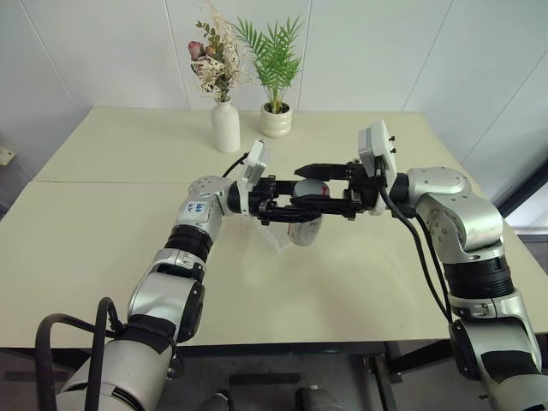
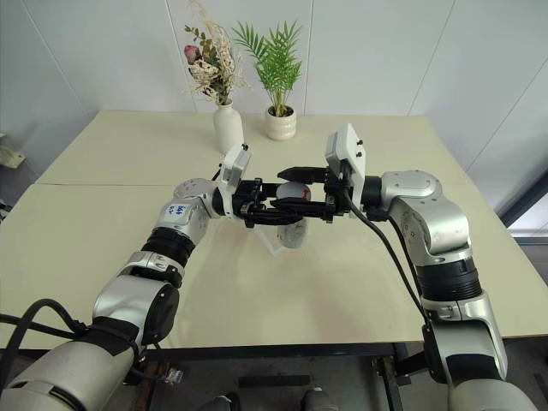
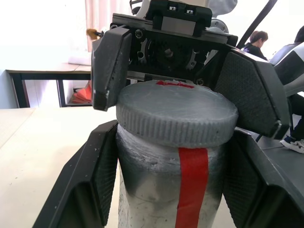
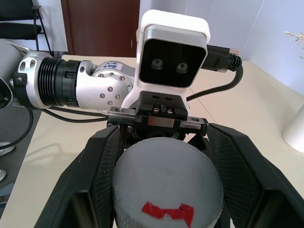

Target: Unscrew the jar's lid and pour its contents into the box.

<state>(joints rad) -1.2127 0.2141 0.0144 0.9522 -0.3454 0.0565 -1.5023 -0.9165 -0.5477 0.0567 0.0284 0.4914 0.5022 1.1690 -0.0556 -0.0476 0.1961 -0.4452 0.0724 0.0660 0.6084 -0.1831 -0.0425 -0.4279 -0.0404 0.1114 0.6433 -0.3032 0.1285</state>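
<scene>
Held upright in the air above the middle of the counter (image 1: 103, 257), the jar (image 3: 166, 190) sits clamped in the left pincer (image 1: 287, 205) while the right pincer (image 1: 321, 184), reaching in level from the opposite side, grips the grey lid (image 3: 176, 118) on top, poised for unscrewing.

Counted on the table (image 1: 103, 257): one jar (image 3: 166, 190) with one grey lid (image 3: 176, 114), one clear box (image 1: 278, 238). Also one white vase (image 1: 225, 125), one potted plant (image 1: 276, 120). Two grippers: left (image 1: 300, 205), right (image 1: 310, 171).
</scene>
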